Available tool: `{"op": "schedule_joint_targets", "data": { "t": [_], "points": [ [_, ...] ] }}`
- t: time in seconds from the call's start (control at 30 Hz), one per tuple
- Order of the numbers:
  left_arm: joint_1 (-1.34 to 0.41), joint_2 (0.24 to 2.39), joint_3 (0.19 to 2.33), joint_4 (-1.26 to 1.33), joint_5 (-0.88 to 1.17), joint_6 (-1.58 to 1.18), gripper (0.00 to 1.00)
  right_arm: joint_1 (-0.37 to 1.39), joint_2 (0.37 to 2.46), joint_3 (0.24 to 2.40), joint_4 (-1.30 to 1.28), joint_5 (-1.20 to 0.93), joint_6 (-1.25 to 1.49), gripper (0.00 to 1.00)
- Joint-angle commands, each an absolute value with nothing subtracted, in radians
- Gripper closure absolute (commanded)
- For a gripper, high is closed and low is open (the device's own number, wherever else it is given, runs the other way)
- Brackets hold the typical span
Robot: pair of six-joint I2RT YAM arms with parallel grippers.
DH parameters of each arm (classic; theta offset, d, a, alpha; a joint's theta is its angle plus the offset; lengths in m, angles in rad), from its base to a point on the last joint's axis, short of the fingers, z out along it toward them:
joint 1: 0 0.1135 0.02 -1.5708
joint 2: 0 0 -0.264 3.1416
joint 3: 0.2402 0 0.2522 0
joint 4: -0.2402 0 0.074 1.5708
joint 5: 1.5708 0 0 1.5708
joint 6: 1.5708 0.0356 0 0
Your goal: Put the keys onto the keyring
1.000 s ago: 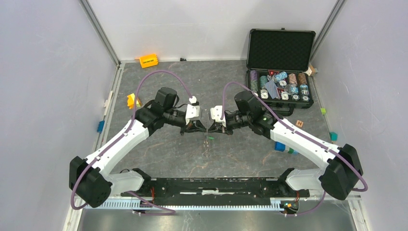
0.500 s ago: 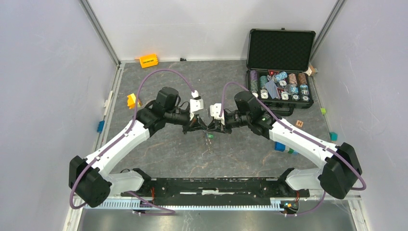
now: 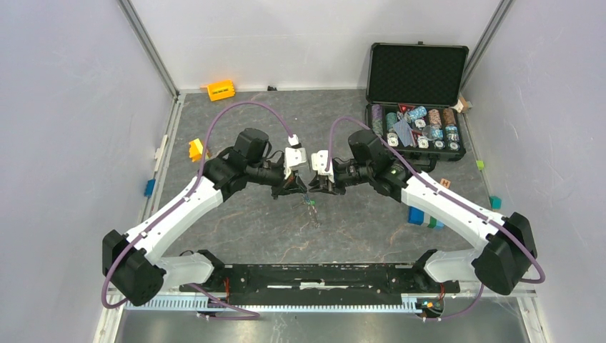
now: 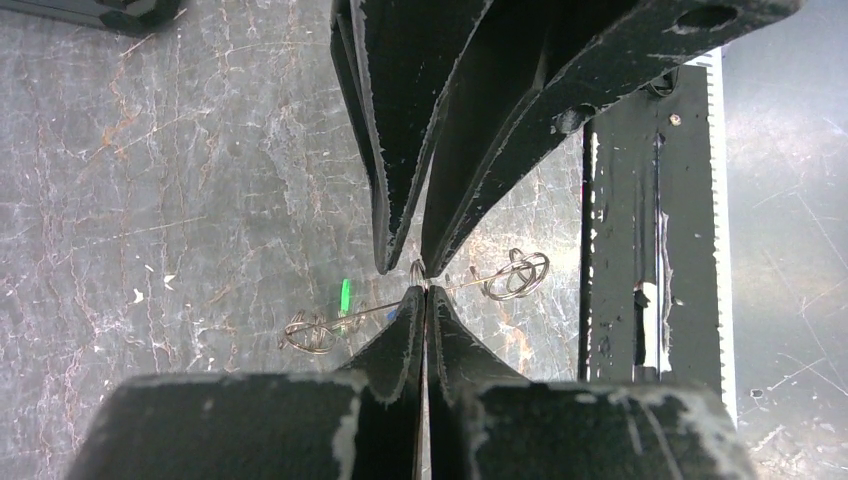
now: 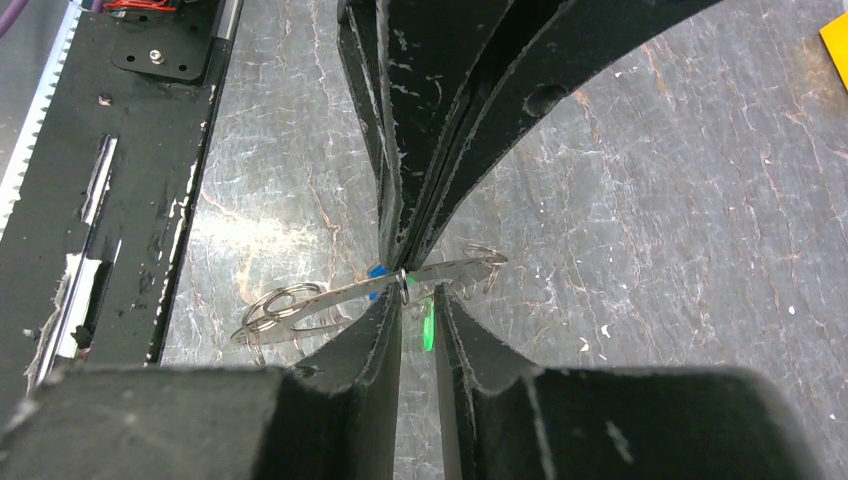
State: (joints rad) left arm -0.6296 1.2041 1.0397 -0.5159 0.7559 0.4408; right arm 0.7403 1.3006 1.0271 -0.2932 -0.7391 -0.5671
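A thin silver keyring [image 4: 470, 283] of a flat metal strip with wire loops at both ends hangs above the table [image 3: 250, 221]. My left gripper [image 4: 425, 290] is shut on it at a small ring [image 4: 417, 270] near the strip's middle. The keys hang from it: a green head [image 5: 428, 325] and a blue head [image 5: 377, 272], both partly hidden by fingers. My right gripper [image 5: 420, 292] meets the left tip to tip, jaws a little apart, with the green key showing through the gap. In the top view the bundle [image 3: 311, 206] dangles below both grippers.
An open black case of poker chips [image 3: 414, 128] stands at the back right. Loose blocks lie about: orange [image 3: 221, 90], yellow [image 3: 194, 149], blue and green [image 3: 421, 218], and a wooden cube [image 3: 445, 184]. The black base rail [image 3: 321, 275] runs along the near edge.
The right gripper's jaws have parted from shut. The right wrist has drifted slightly toward the far side, and the bundle stays hanging from the left gripper.
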Motion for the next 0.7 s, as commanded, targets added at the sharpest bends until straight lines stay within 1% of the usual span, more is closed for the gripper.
{"op": "schedule_joint_targets", "data": {
  "t": [0.0, 0.67],
  "points": [
    [-0.649, 1.212, 1.094, -0.523, 0.741, 0.484, 0.98, 0.748, 1.326, 1.082, -0.323, -0.729, -0.593, 0.77],
    [-0.651, 1.230, 1.103, -0.524, 0.732, 0.477, 0.98, 0.772, 1.359, 1.060, -0.290, -0.768, -0.572, 0.78]
  ]
}}
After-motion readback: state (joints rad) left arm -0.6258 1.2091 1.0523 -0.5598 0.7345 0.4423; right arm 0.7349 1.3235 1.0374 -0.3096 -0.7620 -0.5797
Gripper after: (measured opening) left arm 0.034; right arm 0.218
